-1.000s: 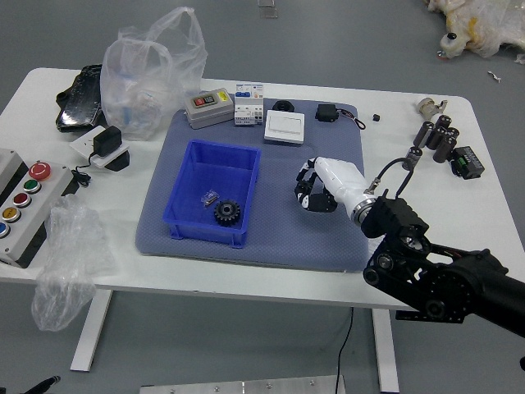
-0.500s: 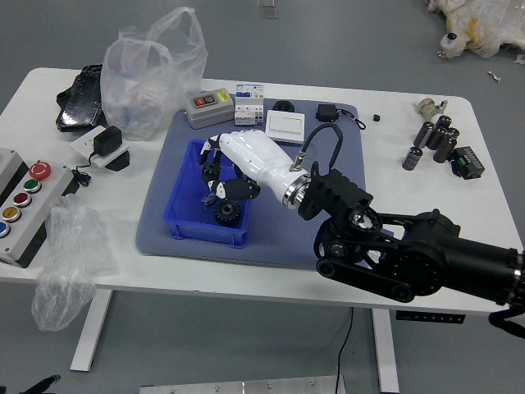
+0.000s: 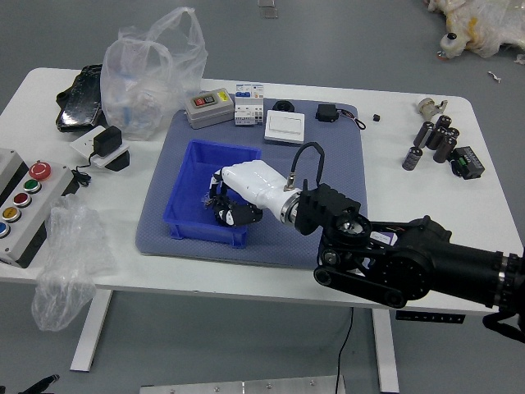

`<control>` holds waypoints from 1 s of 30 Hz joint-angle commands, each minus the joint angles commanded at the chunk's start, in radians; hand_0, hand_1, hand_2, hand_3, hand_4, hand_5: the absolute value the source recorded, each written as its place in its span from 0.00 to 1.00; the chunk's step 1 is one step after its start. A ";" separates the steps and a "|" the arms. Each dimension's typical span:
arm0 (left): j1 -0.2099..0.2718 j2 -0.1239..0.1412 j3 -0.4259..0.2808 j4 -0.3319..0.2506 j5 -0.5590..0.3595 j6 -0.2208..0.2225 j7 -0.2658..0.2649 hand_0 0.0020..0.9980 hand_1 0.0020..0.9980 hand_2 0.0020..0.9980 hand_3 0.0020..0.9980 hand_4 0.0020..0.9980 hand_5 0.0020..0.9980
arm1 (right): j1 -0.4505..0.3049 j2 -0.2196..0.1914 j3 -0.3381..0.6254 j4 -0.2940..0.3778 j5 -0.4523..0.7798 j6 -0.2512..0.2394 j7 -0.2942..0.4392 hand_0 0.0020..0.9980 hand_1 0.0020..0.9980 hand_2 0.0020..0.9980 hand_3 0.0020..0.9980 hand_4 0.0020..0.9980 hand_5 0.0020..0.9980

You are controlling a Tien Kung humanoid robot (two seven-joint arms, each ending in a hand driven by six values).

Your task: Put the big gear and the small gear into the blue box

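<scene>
Since the last frame, our right hand (image 3: 236, 195) has shifted toward the blue box's (image 3: 197, 230) near edge. Its arm reaches in from the right, hand tilted slightly down over the box's near right corner, largely hiding the black gear (image 3: 221, 217) there. We can't tell whether it grips. The white carton's (image 3: 248, 108) print is too small to read.

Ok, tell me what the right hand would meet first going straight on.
Probably the left wall of the blue box, as the right hand points nearly level across it; its exact height is unclear.
</scene>
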 joint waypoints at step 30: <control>0.011 0.002 0.018 0.006 -0.023 0.002 -0.016 0.65 0.57 0.56 0.73 0.75 0.68 | -0.403 -0.167 0.594 0.144 0.508 -0.159 0.479 0.81 0.76 0.79 0.76 0.72 0.48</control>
